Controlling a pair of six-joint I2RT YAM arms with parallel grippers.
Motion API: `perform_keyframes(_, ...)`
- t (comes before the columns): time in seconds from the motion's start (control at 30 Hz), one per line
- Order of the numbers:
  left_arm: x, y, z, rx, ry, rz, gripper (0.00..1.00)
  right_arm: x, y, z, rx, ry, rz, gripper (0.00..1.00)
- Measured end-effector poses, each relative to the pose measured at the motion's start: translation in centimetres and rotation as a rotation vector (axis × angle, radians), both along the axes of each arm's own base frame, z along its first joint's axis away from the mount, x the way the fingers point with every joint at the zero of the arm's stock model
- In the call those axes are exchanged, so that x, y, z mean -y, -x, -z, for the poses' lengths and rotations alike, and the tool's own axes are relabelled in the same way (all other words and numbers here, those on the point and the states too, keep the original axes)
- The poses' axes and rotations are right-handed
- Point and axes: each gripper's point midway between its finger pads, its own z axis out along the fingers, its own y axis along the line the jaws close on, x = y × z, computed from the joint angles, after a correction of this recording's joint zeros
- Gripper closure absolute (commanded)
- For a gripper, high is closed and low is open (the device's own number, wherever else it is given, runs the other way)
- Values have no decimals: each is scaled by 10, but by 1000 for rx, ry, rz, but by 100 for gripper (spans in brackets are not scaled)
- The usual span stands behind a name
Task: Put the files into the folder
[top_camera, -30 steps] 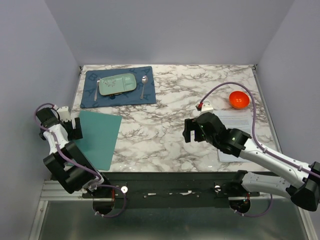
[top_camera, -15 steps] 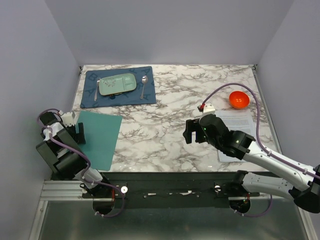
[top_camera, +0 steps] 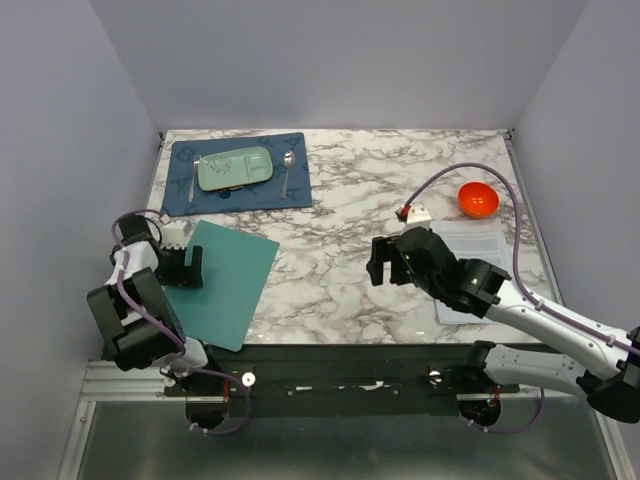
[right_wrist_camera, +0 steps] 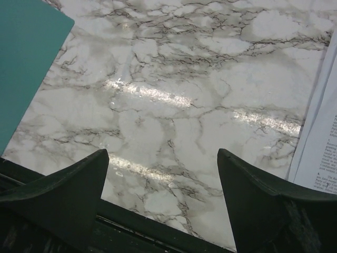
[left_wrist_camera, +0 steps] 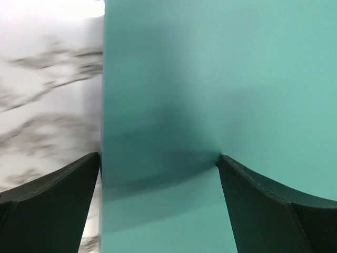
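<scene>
My left tool [top_camera: 187,268], jaws spread wide, straddles the left edge of the folder [top_camera: 228,285], which has slid and turned rightward on the worktop [top_camera: 340,200]. My right tool [top_camera: 385,262] hovers released, forearm high over the files [top_camera: 478,243].

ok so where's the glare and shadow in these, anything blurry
Right wrist: glare streaks across the glossy grey-veined marble table. Left wrist: a soft shadow on the thin teal-green folder, marble beside it blurred and washed out at the top. Top external: even light, sharp.
</scene>
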Motion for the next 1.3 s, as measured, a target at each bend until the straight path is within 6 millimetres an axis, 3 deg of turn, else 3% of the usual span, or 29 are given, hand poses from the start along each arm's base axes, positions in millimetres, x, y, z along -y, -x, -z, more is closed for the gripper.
perform_keyframes(0.13,36,2,-2,-11,14,122,1,-3,-1,12,-36,19,13,8)
perform_keyframes(0.3,62,4,-8,-28,49,211,1,-15,-2,39,-115,46,22,10)
perform_keyframes(0.63,116,-3,-28,-14,96,401,1,-83,4,105,-307,-19,-51,11)
perform_keyframes(0.9,150,-2,-46,-4,158,504,1,-123,1,123,-386,-104,-62,13)
perform_keyframes(1.1,141,0,-71,51,104,528,1,-146,-4,138,-432,-140,-57,14)
perform_keyframes(1.2,117,-10,-97,151,5,508,1,-156,-8,141,-441,-157,-57,15)
perform_keyframes(1.3,87,-20,-105,191,-104,464,1,-161,-9,140,-444,-174,-63,15)
